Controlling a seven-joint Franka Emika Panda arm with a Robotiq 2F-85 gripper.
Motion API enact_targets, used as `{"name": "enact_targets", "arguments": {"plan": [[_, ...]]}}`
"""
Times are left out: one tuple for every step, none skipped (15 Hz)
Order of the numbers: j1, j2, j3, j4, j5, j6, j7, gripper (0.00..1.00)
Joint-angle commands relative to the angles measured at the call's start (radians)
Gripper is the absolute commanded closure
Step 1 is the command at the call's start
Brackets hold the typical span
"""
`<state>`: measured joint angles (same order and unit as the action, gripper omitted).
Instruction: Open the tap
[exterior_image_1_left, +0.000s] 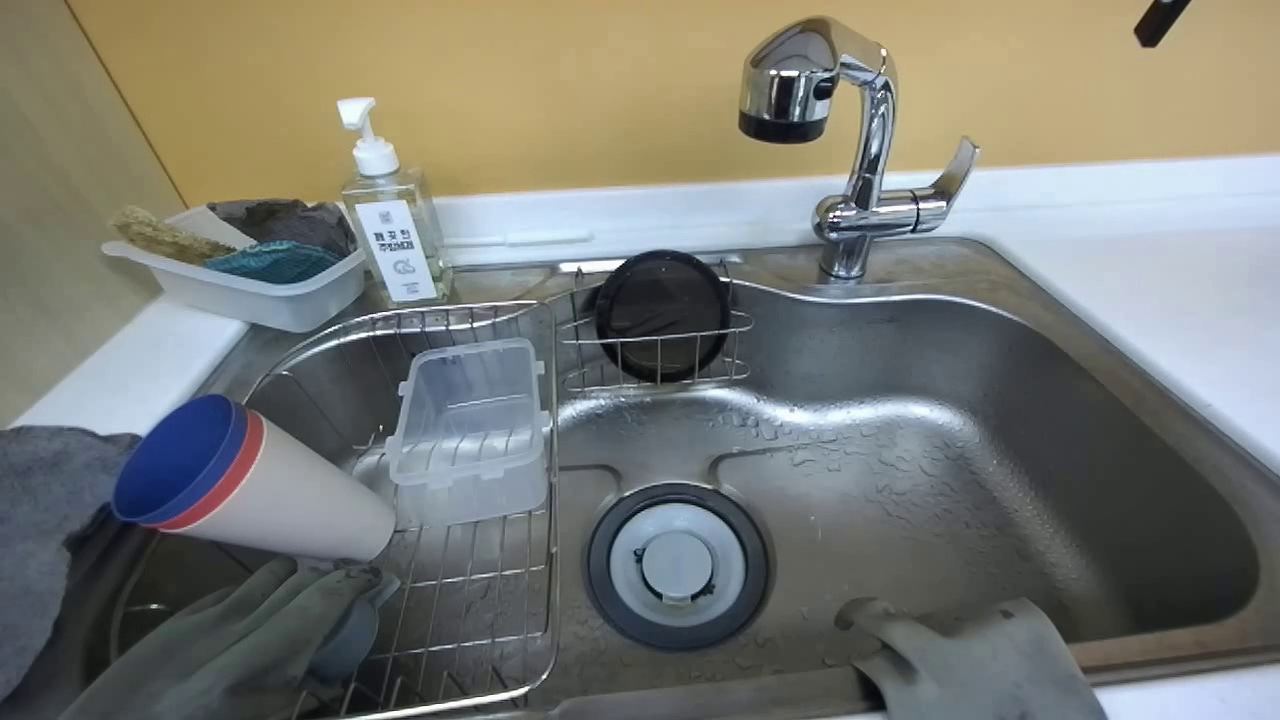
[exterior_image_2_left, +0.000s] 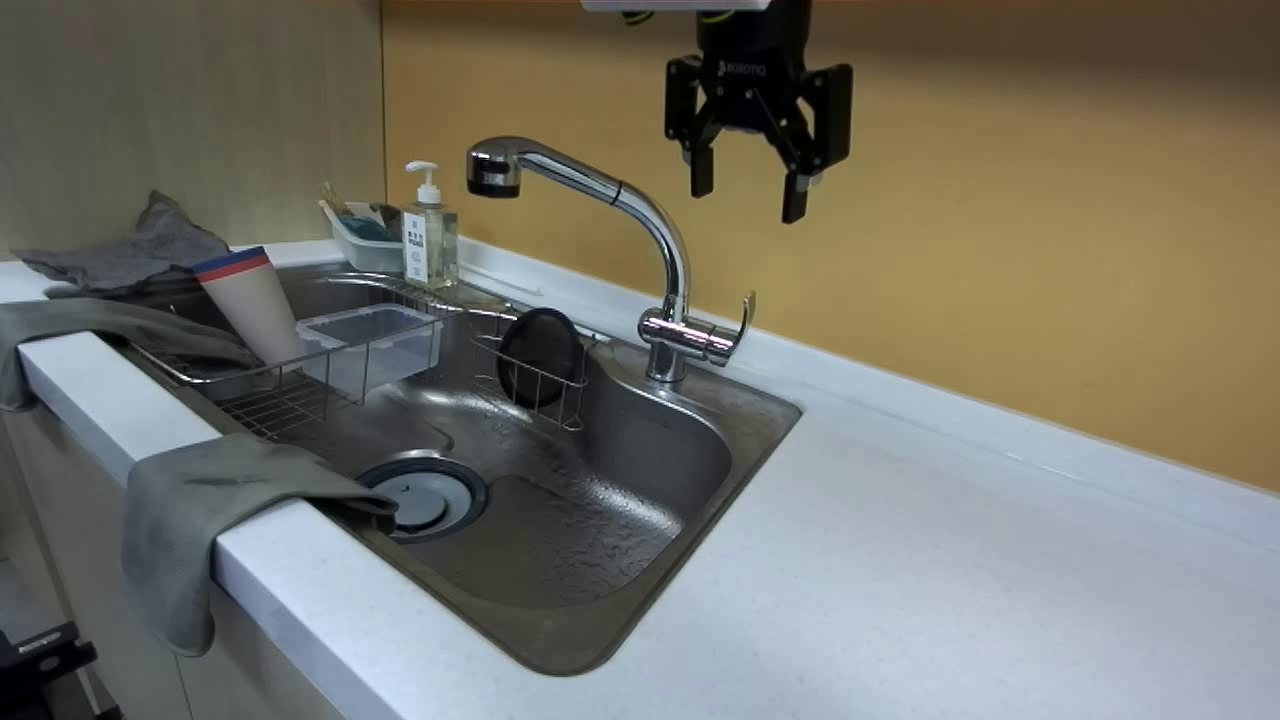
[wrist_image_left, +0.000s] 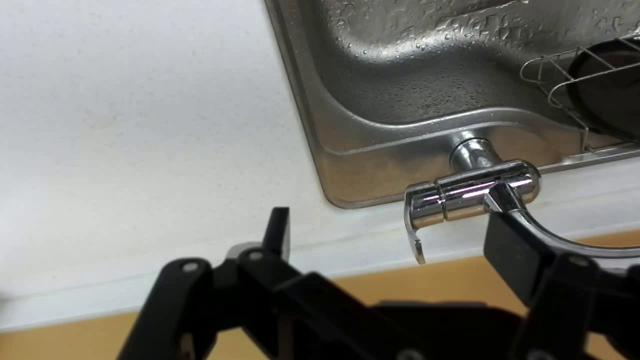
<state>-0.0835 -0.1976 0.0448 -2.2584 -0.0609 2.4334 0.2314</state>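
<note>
In an exterior view, the chrome tap (exterior_image_1_left: 870, 152) stands upright on the back rim of the sink (exterior_image_1_left: 1100, 355). Its bulbous spray head (exterior_image_1_left: 788, 92) reaches out over the sink, and a flat lever (exterior_image_1_left: 957, 172) curves up at its side. The tap looks rigid and fixed at the base, so weight should not matter; the polished metal will probably be slick.

In an exterior view, the gripper (exterior_image_2_left: 748, 188) hangs pointing down, higher than the lever and well apart from it. Its two fingers (exterior_image_2_left: 702, 172) are spread wide, with nothing held.

In the wrist view, the lever shows nearly edge-on, framed between the fingers but beyond them and untouched. Its free end is likely the best place to take hold: thin enough for a pinch, and giving the most leverage if the turn proves stiff. The spray head would make a poor grip, since it may swivel or pull loose.
</note>
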Motion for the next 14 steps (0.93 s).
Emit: {"name": "enact_targets", "arguments": {"plan": [[0.01, 0.027, -0.001, 0.007, -0.032, 0.039, 0.03, 0.0], [0.015, 0.055, 0.0, 0.019, -0.026, 0.065, 0.023, 0.0], [0.018, 0.082, 0.0, 0.032, -0.027, 0.093, 0.021, 0.0], [0.023, 0.109, -0.002, 0.045, -0.02, 0.122, 0.016, 0.0], [0.027, 0.137, -0.005, 0.056, -0.011, 0.162, 0.019, 0.0], [0.027, 0.165, -0.007, 0.067, -0.018, 0.205, 0.026, 0.0], [0.03, 0.189, -0.01, 0.079, -0.02, 0.232, 0.026, 0.0], [0.031, 0.215, -0.013, 0.092, -0.031, 0.257, 0.029, 0.0], [0.033, 0.237, -0.018, 0.105, -0.038, 0.272, 0.029, 0.0], [0.036, 0.26, -0.023, 0.12, -0.044, 0.288, 0.029, 0.0], [0.039, 0.282, -0.028, 0.135, -0.049, 0.297, 0.029, 0.0], [0.043, 0.303, -0.034, 0.151, -0.046, 0.31, 0.025, 0.0], [0.048, 0.327, -0.041, 0.17, -0.044, 0.321, 0.024, 0.0], [0.052, 0.346, -0.046, 0.187, -0.042, 0.329, 0.025, 0.0]]}}
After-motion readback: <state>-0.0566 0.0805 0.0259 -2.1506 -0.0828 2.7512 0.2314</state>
